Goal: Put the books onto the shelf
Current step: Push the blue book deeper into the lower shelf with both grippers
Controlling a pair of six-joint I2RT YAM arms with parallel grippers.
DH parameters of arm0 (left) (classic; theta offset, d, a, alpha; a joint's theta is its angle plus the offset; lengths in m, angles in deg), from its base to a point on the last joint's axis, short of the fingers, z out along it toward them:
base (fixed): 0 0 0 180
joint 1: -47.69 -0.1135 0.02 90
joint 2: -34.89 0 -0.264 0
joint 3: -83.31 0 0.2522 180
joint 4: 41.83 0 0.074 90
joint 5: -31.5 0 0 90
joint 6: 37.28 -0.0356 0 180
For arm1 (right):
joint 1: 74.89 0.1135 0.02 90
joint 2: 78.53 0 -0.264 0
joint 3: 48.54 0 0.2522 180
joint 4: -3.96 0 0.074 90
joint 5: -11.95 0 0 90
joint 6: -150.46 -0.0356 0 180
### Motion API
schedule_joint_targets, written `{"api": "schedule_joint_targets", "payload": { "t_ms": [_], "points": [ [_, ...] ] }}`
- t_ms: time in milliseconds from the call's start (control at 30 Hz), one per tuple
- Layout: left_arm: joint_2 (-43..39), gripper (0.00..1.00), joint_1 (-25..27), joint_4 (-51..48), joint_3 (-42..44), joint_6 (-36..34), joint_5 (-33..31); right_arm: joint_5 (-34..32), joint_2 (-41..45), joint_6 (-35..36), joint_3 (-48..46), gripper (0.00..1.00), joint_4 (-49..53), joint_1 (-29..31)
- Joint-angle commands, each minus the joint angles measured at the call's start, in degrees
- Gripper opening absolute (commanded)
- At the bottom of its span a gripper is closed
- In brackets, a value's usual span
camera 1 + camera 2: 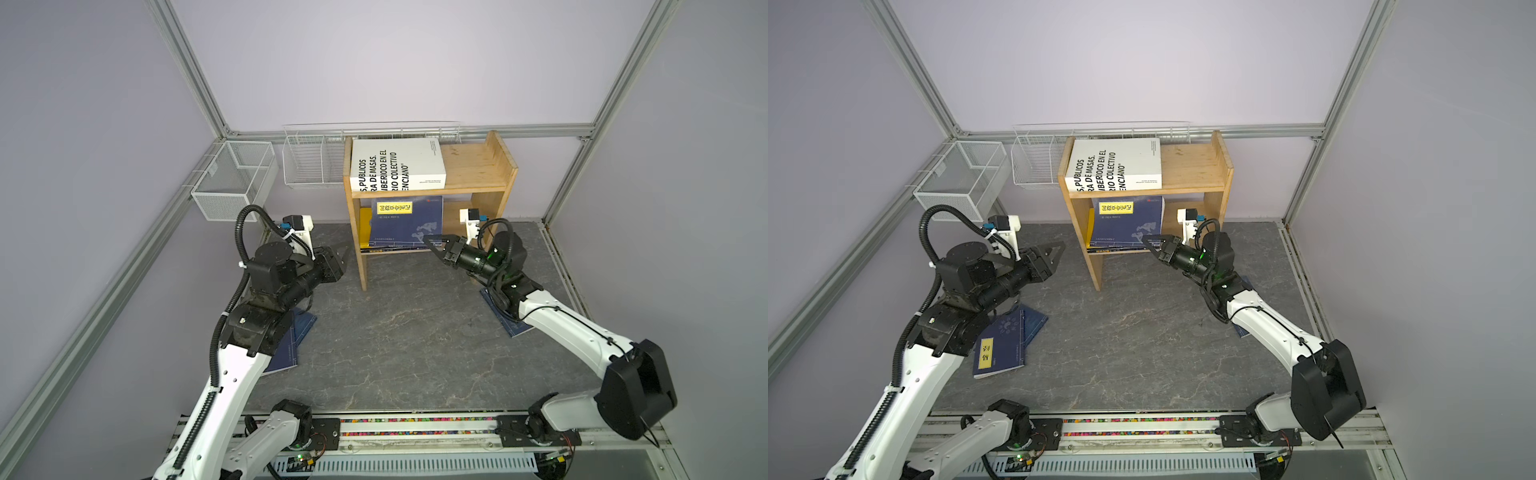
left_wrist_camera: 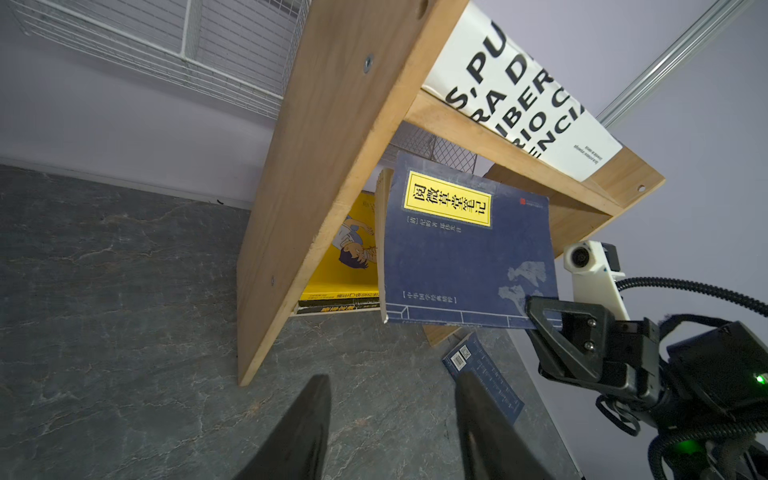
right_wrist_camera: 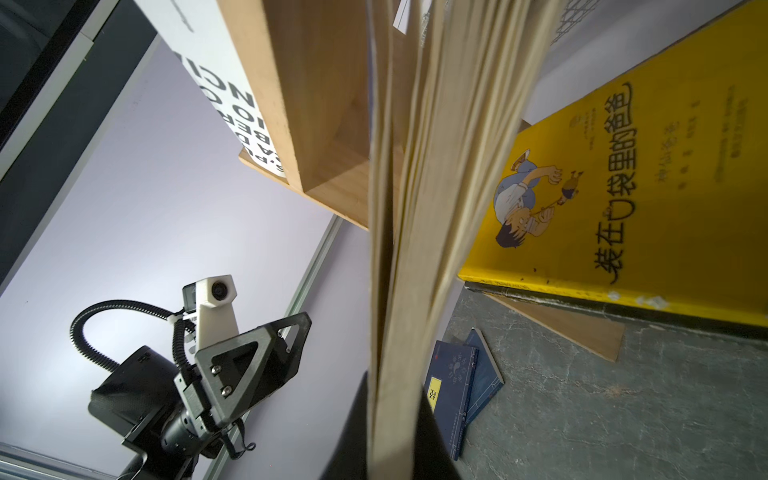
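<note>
Holding a navy book (image 1: 405, 226) by its lower corner, your right fingers (image 1: 434, 242) are clamped shut; it stands upright at the lower tier of the shelf (image 1: 478, 166), yellow book (image 2: 332, 270) just beyond. Your left fingers (image 2: 307, 428): parted, empty, beside the shelf's side panel. Upper tier, above both: white book (image 1: 395, 162).
</note>
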Motion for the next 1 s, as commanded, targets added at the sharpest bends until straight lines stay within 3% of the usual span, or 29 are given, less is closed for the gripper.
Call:
{"api": "schedule_joint_targets", "payload": {
  "t_ms": [0,133,267,567,967],
  "points": [
    [-0.68,0.61,-0.37,-1.96,0.79,-2.18,-1.93,2.42,-3.45,0.71,5.95,0.07,-1.71,-0.08],
    [-0.27,0.9,-0.43,-0.9,2.14,-3.2,-2.4,5.13,-8.45,2.43,12.79,0.07,4.73,-0.23],
    [1.51,0.99,-0.74,0.78,3.12,-3.03,-2.56,5.11,-11.43,3.07,15.93,0.07,7.75,-0.2],
    [5.65,0.99,-2.61,4.48,4.04,-2.66,0.5,7.69,-16.8,4.29,19.72,0.07,9.25,-0.32],
    [10.47,0.99,-5.4,10.28,5.45,-1.72,7.02,5.48,-19.21,9.52,23.19,0.07,18.39,-0.79]
  ]
}}
